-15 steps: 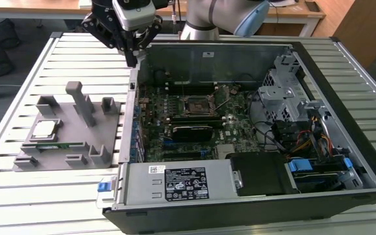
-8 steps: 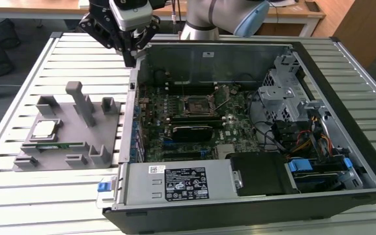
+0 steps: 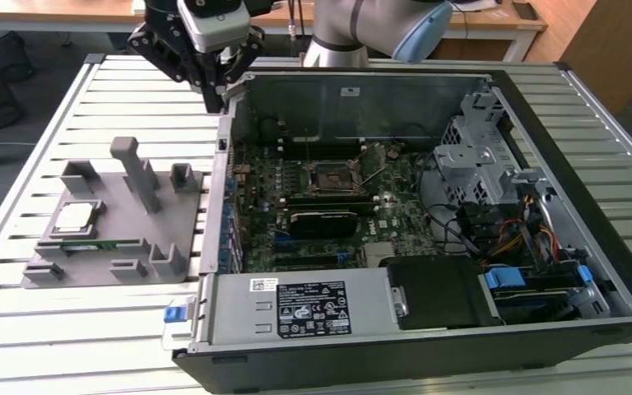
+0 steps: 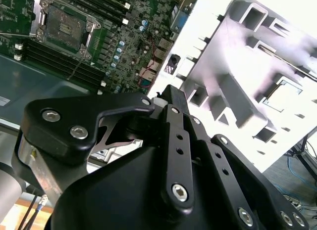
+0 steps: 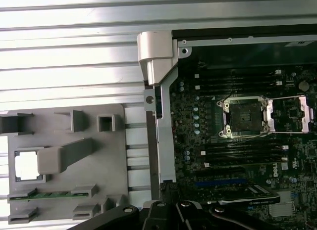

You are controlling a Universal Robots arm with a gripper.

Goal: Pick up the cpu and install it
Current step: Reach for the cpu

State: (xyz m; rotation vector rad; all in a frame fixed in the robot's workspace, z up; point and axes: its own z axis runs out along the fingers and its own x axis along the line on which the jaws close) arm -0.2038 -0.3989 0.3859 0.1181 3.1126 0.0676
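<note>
the gripper hovers over the wall of the computer case; it is clenched shut. the cpu lies in its pocket on the grey fixture, well apart. the pick-up seems not yet begun; a grasp calls for squaring up over it.

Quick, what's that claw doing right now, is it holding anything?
Gripper: closed; not holding the cpu, which lies in the grey fixture.
</note>
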